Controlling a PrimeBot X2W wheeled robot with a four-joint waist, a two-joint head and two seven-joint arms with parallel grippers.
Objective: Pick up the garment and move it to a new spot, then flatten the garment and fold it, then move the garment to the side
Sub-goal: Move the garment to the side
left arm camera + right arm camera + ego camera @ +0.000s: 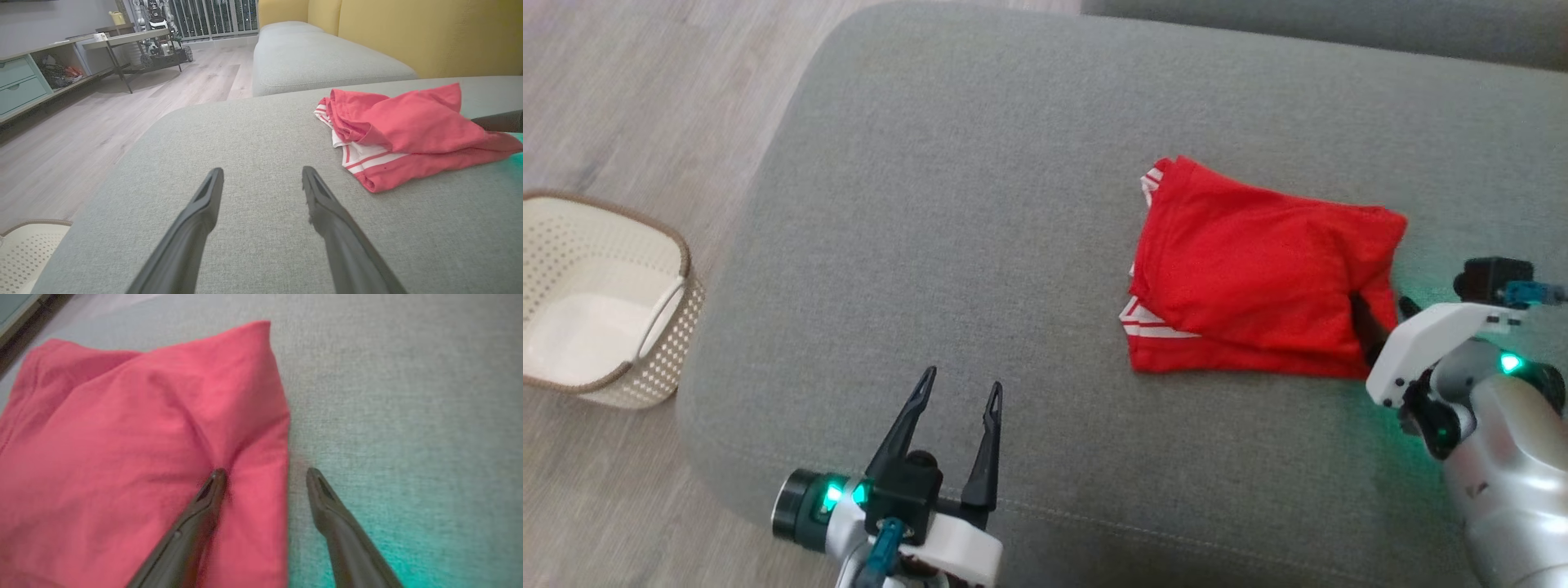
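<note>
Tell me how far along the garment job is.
Done, it seems: the garment lies folded in layers on the cushion. In hand: the right gripper is open astride its edge, one finger on the cloth, one on the cushion; the left gripper hangs open, apart from it. Left: likely the move to the side, unless this spot near the cushion's right is it.

We see a grey cushion [980,204] across the frame's middle, with a folded red garment [1258,278] lying right of centre.
</note>
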